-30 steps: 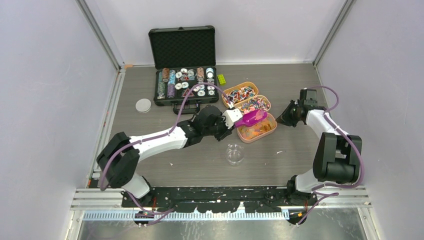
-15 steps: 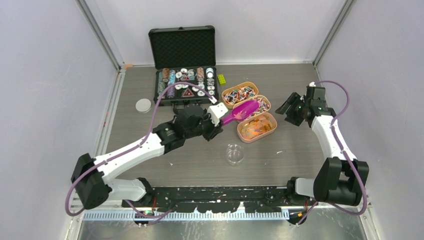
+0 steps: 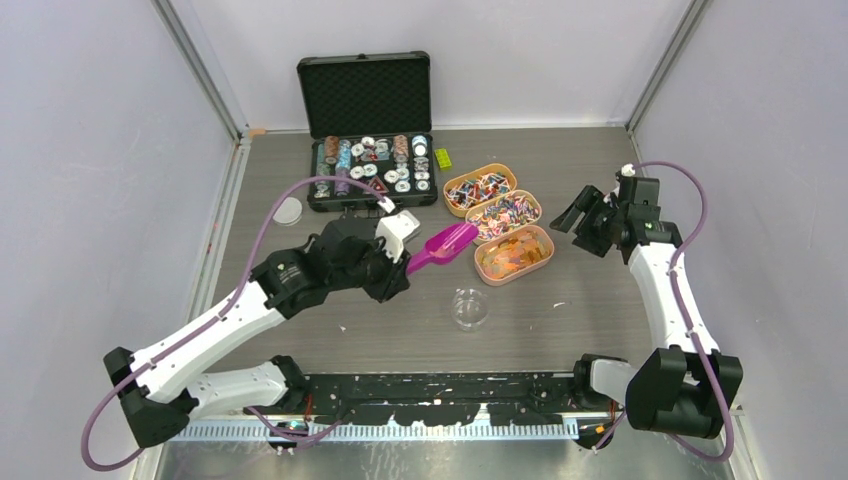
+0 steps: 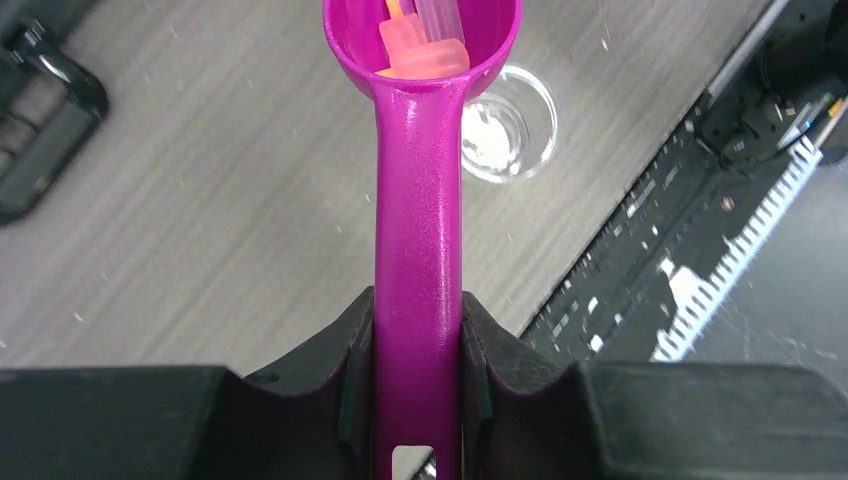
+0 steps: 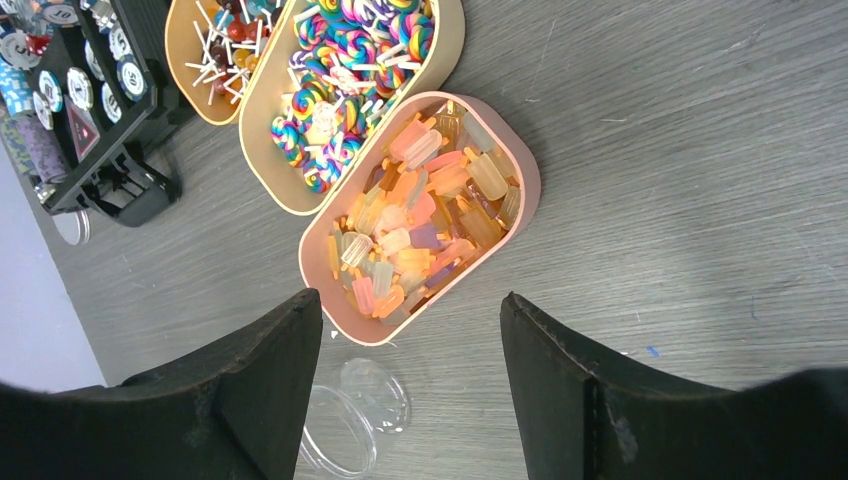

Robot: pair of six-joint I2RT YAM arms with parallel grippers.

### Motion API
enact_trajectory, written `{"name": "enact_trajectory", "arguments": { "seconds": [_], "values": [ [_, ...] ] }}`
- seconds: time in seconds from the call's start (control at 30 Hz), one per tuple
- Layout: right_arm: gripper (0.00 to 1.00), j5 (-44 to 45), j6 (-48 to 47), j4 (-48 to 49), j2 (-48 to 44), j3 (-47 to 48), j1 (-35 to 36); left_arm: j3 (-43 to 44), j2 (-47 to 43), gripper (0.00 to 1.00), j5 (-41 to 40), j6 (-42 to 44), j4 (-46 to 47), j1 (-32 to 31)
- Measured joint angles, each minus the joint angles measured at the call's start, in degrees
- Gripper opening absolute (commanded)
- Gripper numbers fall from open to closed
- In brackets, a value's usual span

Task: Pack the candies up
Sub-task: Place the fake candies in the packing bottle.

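Left claw (image 3: 404, 266) (image 4: 417, 345): clamped on the handle of the magenta scoop (image 3: 445, 245) (image 4: 418, 190), one dark finger pressed against each side.
Scoop: juts straight out ahead of the left claw with its bowl at the far end, held up off the table (image 3: 560, 160).
Scoop load: a few candies (image 4: 420, 50), pastel pink and orange, lie in the bowl, well ahead of the left claw's fingertips.
Clear dish (image 3: 470, 307) (image 4: 510, 125) (image 5: 340, 430): on the table below and just past the scoop's bowl, which partly hides it from the left wrist. It is apart from both claws.
Right claw (image 3: 588, 213) (image 5: 410, 305): fingers spread wide apart with nothing between them.
Pink tray (image 3: 550, 252) (image 5: 535, 185): the tray nearest the right claw, straight ahead and framed between its two fingers without touching them. It is filled with pastel ice-lolly-shaped candies.
Middle tan tray (image 3: 536, 205) (image 5: 262, 175): just beyond the pink tray from the right claw, holding rainbow swirl lollipops.
Far tan tray (image 3: 449, 200) (image 5: 182, 60): furthest of the three from the right claw, holding small sweets on white sticks.
Chip case (image 3: 365, 95) (image 5: 150, 175): open, past the trays from the right claw and close by the left claw, off to its left, with poker chips in rows.
Yellow-green block (image 3: 442, 157): between the case and the far tan tray.
White round lid (image 3: 288, 209): flat on the table beside the case, off to the left claw's left.
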Motion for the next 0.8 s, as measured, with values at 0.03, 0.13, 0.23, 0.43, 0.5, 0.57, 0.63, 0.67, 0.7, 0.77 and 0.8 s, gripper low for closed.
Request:
{"name": "enact_trajectory", "arguments": {
  "seconds": [0.03,0.13,0.23,0.43,0.5,0.57,0.63,0.67,0.7,0.77,0.8],
  "values": [
    [0.70,0.00,-0.20,-0.22,0.00,0.20,0.00,0.00,-0.46,0.00,0.20,-0.59,-1.51,-0.26],
    [0.70,-0.04,-0.42,-0.70,0.00,0.66,0.02,0.00,-1.40,0.00,1.33,-2.67,-6.19,-1.22],
    [0.70,-0.31,-0.37,-0.70,-0.04,0.76,0.02,0.00,-1.40,0.00,1.92,-4.00,-9.44,-2.29],
    [0.70,-0.68,-0.37,-0.83,-0.87,0.76,0.04,1.01,0.61,0.00,2.03,-5.16,-15.65,-4.66],
    [0.70,-0.68,-0.37,-0.98,-1.16,0.76,0.07,1.84,2.03,0.00,2.08,-5.40,-16.90,-5.42],
    [0.70,-0.70,-0.39,-1.09,-1.38,0.76,0.07,2.89,3.63,0.00,2.08,-5.44,-18.05,-6.40],
    [0.70,-0.76,-0.39,-1.09,-1.40,0.76,0.07,3.80,4.94,0.00,2.08,-5.44,-18.86,-7.28],
    [0.70,-0.83,-0.39,-1.09,-1.40,0.76,0.07,4.26,5.60,0.00,2.08,-5.44,-19.28,-7.72],
    [0.70,-0.87,-0.39,-1.09,-1.40,0.76,0.07,4.59,6.14,0.00,2.10,-5.44,-19.52,-8.00],
    [0.70,-0.94,-0.39,-1.09,-1.40,0.76,0.07,5.31,7.30,0.00,2.10,-5.44,-20.22,-8.46],
    [0.70,-1.03,-0.39,-1.09,-1.40,0.76,0.07,5.70,7.87,0.00,2.12,-5.44,-20.65,-8.59]
  ]
}}
